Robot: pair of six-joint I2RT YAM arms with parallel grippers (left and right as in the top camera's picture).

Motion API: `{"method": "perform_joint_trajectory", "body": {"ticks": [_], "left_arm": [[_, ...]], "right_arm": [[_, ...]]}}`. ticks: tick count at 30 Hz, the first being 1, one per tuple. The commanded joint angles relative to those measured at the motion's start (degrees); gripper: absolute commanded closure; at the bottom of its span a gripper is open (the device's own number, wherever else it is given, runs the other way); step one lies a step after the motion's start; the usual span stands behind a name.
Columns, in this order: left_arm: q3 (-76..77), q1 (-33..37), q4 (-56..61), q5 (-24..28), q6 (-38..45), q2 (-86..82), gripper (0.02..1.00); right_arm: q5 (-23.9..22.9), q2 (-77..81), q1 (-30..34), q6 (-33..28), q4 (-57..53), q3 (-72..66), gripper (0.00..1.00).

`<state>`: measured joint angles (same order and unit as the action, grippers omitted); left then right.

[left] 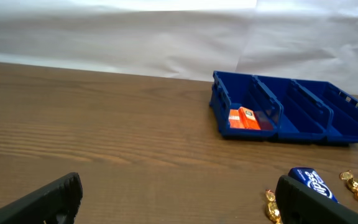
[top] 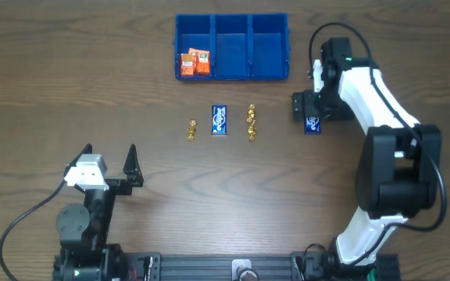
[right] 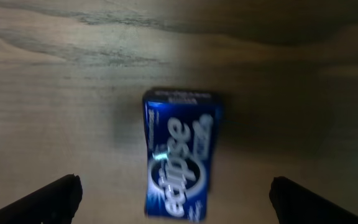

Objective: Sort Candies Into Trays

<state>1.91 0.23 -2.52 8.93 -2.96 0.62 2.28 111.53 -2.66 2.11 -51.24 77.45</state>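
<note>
1. The top view looks straight down from high above the brown wood-grain desk (top: 53,70) and takes in the whole work area. The blue plastic three-compartment tray (top: 231,47) lies far from the arm bases.
2. The left wrist view sits low over the desk, facing almost level across it toward the tray (left: 291,115), which stands well off with a white backdrop (left: 104,31) behind it.
3. The right wrist view faces steeply down, very near the desk, onto a blue rectangular gum packet (right: 180,155).
4. The top and left wrist views share the tray and the orange wrapped candies (top: 194,64) in its end compartment. The top and right wrist views share the gum packet, which lies near the tray's right end, on the arm-base side.
</note>
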Motion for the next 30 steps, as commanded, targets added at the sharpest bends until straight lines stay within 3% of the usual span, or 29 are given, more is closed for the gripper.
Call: {"method": "perform_joint_trajectory", "body": {"ticks": [1,3,7,12,25,30], "left_arm": [[-1.6,0.17,-1.07,1.16,-0.24,-0.42,0.02],[-1.6,0.17,-1.07,1.18,-0.24,-0.42,0.02],[-1.6,0.17,-1.07,1.18,-0.24,-0.42,0.02],[-1.6,0.17,-1.07,1.18,-0.24,-0.42,0.02],[-1.6,0.17,-1.07,1.18,-0.24,-0.42,0.02],[-1.6,0.17,-1.07,1.18,-0.24,-0.42,0.02]], "right_arm": [[-2.89,3.04,-1.25,-0.46,0.98,0.48,0.001],[-2.89,3.72,-1.25,-0.46,1.14,0.46,0.014],[-2.89,3.8,-1.25,-0.39,1.36,0.39,0.137],[-3.98,4.2,-1.25,0.68,1.97,-0.35,0.159],[-4.83,6.01,-1.7,0.87,2.19,-0.35,0.485],[-4.76,6.03,-1.9,1.36,2.71,-0.26,0.757]]}}
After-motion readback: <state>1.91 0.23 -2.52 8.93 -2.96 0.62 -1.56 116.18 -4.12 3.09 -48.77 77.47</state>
